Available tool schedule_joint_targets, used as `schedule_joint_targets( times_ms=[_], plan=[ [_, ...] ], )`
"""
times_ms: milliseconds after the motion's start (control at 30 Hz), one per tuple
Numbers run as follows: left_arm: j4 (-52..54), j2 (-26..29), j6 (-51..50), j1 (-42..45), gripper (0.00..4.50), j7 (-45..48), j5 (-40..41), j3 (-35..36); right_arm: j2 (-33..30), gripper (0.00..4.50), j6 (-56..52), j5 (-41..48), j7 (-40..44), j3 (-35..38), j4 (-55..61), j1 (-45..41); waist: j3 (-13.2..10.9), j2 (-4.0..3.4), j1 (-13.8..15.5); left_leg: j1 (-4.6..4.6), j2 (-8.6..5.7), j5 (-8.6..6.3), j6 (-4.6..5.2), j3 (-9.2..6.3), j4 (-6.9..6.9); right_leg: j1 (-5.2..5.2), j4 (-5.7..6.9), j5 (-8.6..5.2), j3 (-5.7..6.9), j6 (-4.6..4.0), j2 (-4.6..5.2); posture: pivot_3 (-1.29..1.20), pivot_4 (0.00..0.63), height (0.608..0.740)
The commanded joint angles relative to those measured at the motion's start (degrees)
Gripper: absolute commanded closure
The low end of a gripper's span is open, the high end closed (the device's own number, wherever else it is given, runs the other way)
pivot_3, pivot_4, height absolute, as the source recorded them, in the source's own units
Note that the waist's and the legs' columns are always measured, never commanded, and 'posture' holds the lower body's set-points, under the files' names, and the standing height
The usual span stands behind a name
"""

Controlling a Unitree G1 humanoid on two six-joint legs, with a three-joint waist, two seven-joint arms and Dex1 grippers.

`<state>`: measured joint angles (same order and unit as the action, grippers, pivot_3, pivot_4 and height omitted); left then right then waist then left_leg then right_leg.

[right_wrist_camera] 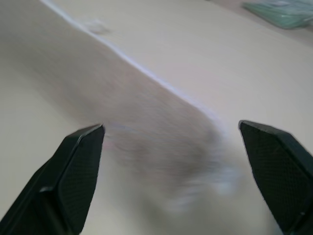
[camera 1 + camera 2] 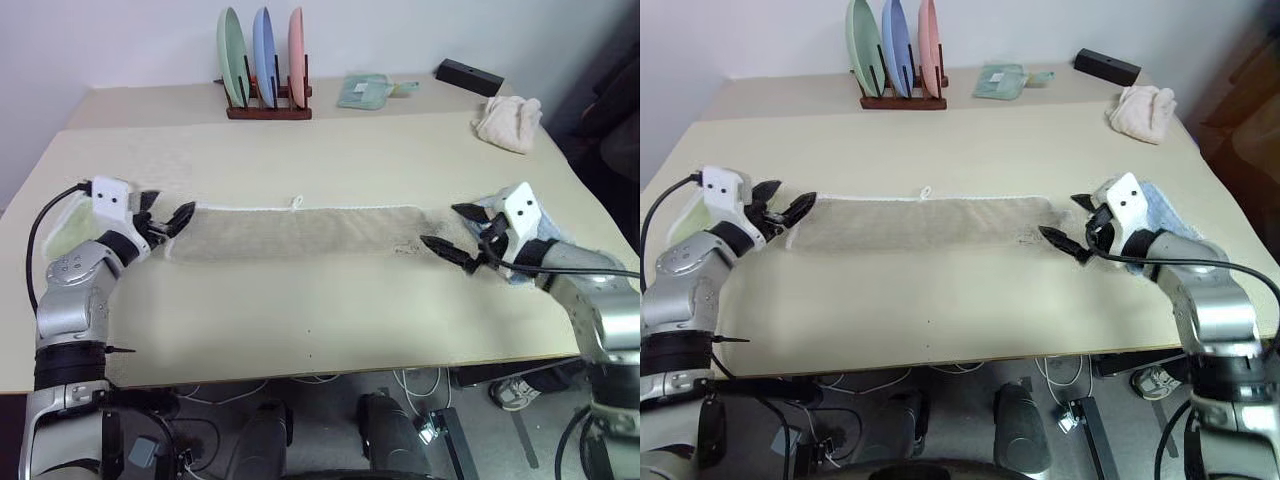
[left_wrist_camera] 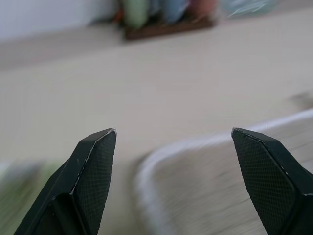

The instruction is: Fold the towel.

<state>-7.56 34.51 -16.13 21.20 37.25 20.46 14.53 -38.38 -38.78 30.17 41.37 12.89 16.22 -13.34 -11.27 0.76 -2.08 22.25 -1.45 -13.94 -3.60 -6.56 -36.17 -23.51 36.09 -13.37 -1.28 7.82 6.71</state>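
Cream-coloured flat bench (image 2: 330, 330) is seen carrying a long beige-tan terry towel (image 2: 300, 232), folded into a narrow strip lying flat across the middle, white corded edge and small white loop (image 2: 296, 202) on its far side. Left claw (image 2: 165, 222) is spread wide at the towel's left end, nothing pinched. Right claw (image 2: 452, 232) is spread wide just beside the right end, nothing held.
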Motion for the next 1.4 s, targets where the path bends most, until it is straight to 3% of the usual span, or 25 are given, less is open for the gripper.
schedule_joint_targets(
  times_ms=[33,167,333,533,633,867,900,1000,1133,1233,1400],
  plan=[
    [10.5,-1.3,-1.2,-3.1,0.62,4.1,0.8,-6.3,7.0,0.04,-15.5,14.1,-10.3,6.0,8.6,3.7,0.0,0.0,0.0,-0.01,0.0,0.0,0.0,0.0,0.02,0.01,0.0,0.0,0.0,0.0,0.0,0.0,0.15,0.74],
    [19.0,-2.2,-1.9,-6.1,0.62,8.8,1.1,-13.8,16.8,0.04,-26.2,20.6,-25.3,9.8,10.1,4.3,0.0,0.01,0.0,0.02,-0.01,0.0,0.0,0.01,0.0,-0.01,0.0,-0.01,-0.02,-0.01,0.0,0.0,0.15,0.74],
    [25.1,-3.9,-4.4,-7.0,0.62,11.0,2.1,-19.6,27.5,0.04,-29.7,23.3,-41.5,16.1,5.0,0.3,0.1,-0.07,-0.1,0.02,0.02,0.0,0.01,0.02,0.02,-0.05,-0.02,-0.01,-0.03,-0.03,-0.04,0.0,0.15,0.74],
    [25.9,-5.5,-5.0,-7.3,0.62,10.2,1.4,-21.4,32.2,0.04,-27.1,23.8,-51.4,21.4,-3.5,-6.7,0.1,-0.08,-0.2,0.01,0.01,0.0,0.02,0.03,0.02,-0.04,-0.02,-0.01,-0.03,-0.03,-0.04,0.0,0.15,0.74],
    [25.9,-5.7,-4.5,-7.7,0.62,9.5,0.8,-21.6,33.0,0.86,-25.1,23.6,-54.2,22.5,-7.4,-9.3,0.1,-0.09,-0.1,0.01,0.01,0.0,0.02,0.02,0.02,-0.04,-0.02,-0.01,-0.02,-0.02,-0.05,0.0,0.15,0.74],
    [26.5,-5.7,-4.3,-9.5,0.62,7.7,0.5,-21.2,33.4,4.43,-21.4,24.0,-56.7,22.2,-11.9,-11.8,0.1,-0.1,-0.5,0.0,0.02,0.0,0.03,0.02,0.05,-0.04,-0.03,-0.01,-0.02,-0.02,-0.05,0.0,0.15,0.74],
    [26.8,-5.7,-4.3,-9.8,0.62,7.5,0.4,-21.2,33.3,4.48,-20.9,23.9,-57.0,22.2,-12.0,-11.9,0.1,-0.1,-0.4,-0.01,0.02,0.0,0.03,0.02,0.05,-0.04,-0.03,-0.01,-0.03,-0.02,-0.05,0.0,0.15,0.74],
    [27.1,-5.8,-4.2,-10.6,0.62,6.7,0.1,-21.1,31.7,4.48,-19.8,23.4,-56.9,22.0,-11.2,-11.5,0.1,-0.1,-0.2,0.0,0.03,-0.01,0.04,0.01,0.06,-0.04,-0.04,-0.02,-0.02,-0.02,-0.06,0.0,0.15,0.74],
    [25.9,-6.6,-3.6,-10.6,0.62,4.7,-0.8,-20.7,19.9,4.48,-19.0,17.6,-47.8,14.9,-4.9,-6.4,0.1,-0.17,0.7,0.07,0.0,-0.01,0.04,0.02,0.04,-0.03,-0.11,-0.02,-0.01,-0.02,-0.05,0.0,0.15,0.74],
    [24.2,-7.8,-3.7,-9.4,0.62,3.4,-1.0,-20.4,11.5,4.48,-18.5,16.6,-41.9,13.9,-1.2,-3.7,0.1,-0.22,1.1,0.13,-0.01,-0.03,0.07,0.03,0.05,-0.06,-0.21,-0.03,-0.02,-0.01,-0.04,0.0,0.15,0.74],
    [22.1,-8.1,-2.6,-8.0,0.62,4.5,-2.1,-21.6,3.3,4.48,-17.1,12.4,-34.0,5.9,2.4,-5.8,0.1,-0.22,0.3,0.05,0.08,-0.03,0.08,0.06,0.07,-0.04,-0.23,-0.03,-0.02,-0.03,-0.14,0.0,0.15,0.74]
  ],
)
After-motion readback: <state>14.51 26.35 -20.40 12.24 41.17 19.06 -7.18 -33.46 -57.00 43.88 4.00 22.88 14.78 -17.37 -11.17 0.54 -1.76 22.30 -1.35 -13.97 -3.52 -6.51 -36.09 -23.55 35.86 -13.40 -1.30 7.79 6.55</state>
